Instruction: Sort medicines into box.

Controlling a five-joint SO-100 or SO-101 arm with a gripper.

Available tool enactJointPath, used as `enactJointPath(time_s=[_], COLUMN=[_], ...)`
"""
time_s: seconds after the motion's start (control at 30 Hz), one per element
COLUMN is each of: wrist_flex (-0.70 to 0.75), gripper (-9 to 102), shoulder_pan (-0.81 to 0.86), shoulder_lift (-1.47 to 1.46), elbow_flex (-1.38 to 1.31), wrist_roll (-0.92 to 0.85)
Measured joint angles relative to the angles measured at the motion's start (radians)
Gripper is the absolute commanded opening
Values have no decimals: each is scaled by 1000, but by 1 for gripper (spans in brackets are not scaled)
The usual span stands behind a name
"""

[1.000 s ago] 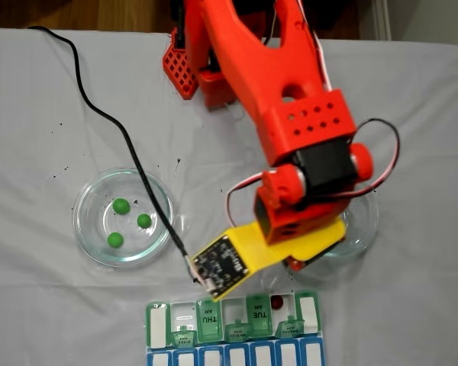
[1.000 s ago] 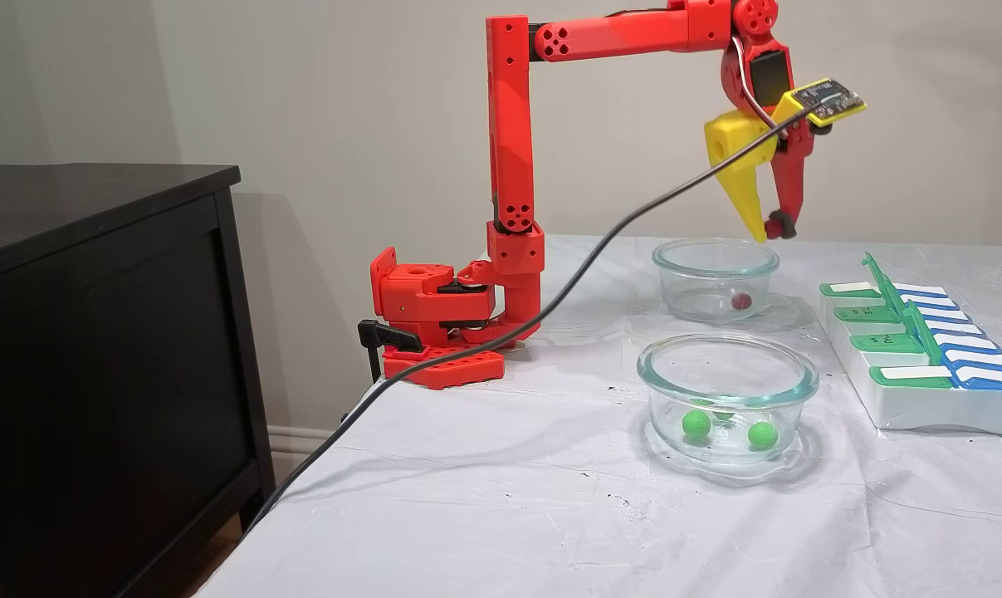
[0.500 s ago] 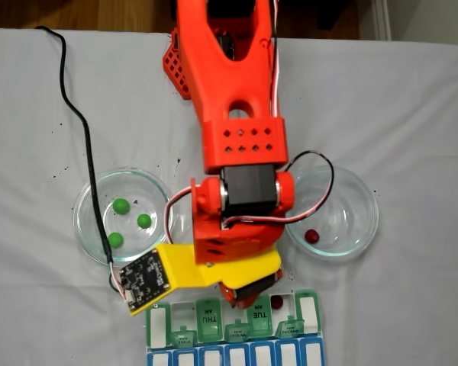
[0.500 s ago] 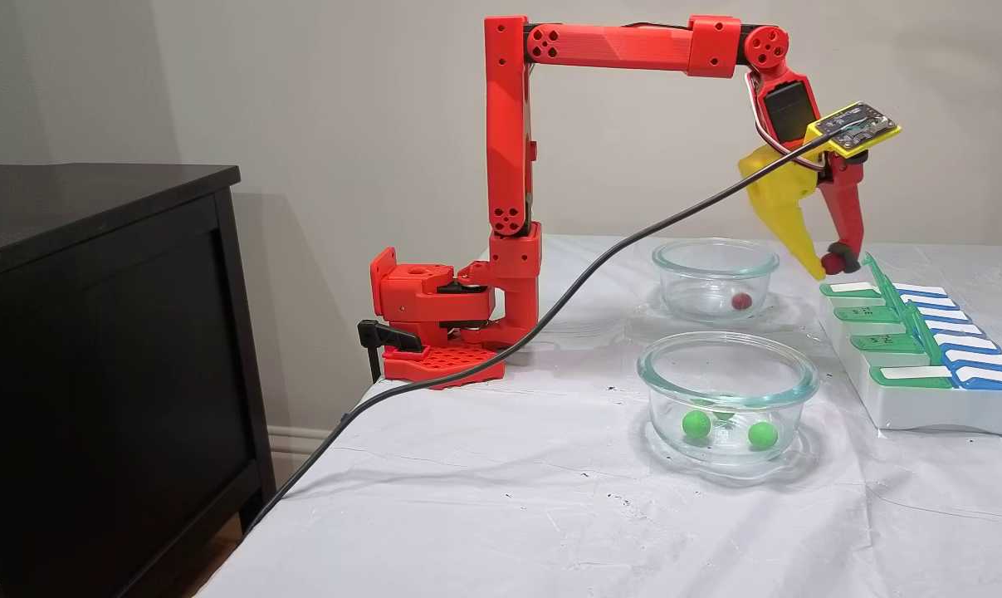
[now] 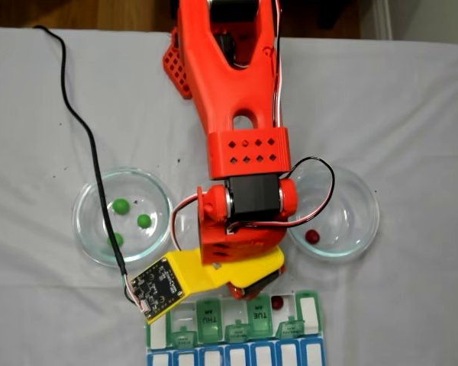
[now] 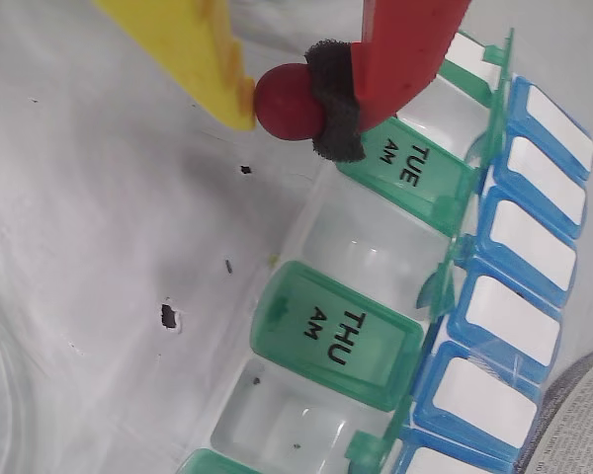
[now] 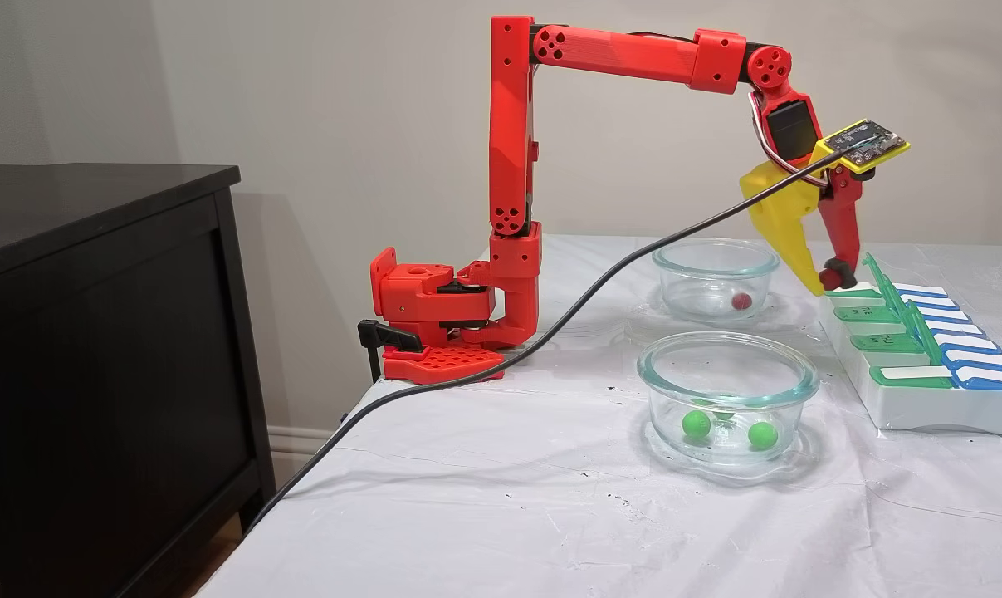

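1. The counter (image 7: 484,507), under a white cloth, carries the red arm (image 7: 509,166), two glass dishes and the box (image 7: 924,407).
2. The box lies along the counter's near edge in the top-down fixed view (image 5: 233,335), its long axis running left to right there: a row of green AM lids, with a blue-lidded row beyond it. Some green lids stand open.
3. The left dish (image 5: 84,229) in that view holds three green medicines (image 5: 120,205); the right dish (image 5: 366,229) holds one dark red pill (image 5: 312,236).
4. The hand (image 6: 277,99) is clenched on another dark red pill (image 6: 287,101), pinched between the yellow jaw and the padded red jaw.
5. The deciding relation: in the wrist view the carried pill hangs over bare cloth just short of the box's green row, beside the shut TUE lid (image 6: 405,163). The open compartment (image 6: 361,232) between TUE and THU lies a little further toward the box, so I judge the hand must travel that way before letting go.
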Motion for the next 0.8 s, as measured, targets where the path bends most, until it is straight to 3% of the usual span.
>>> enactJointPath(time_s=[0.73,0.8], wrist_flex=[-337,-374], gripper=[0,5], shoulder_pan=[17,14], shoulder_lift=[-123,-126], elbow_flex=[44,74], wrist_roll=[-8,-18])
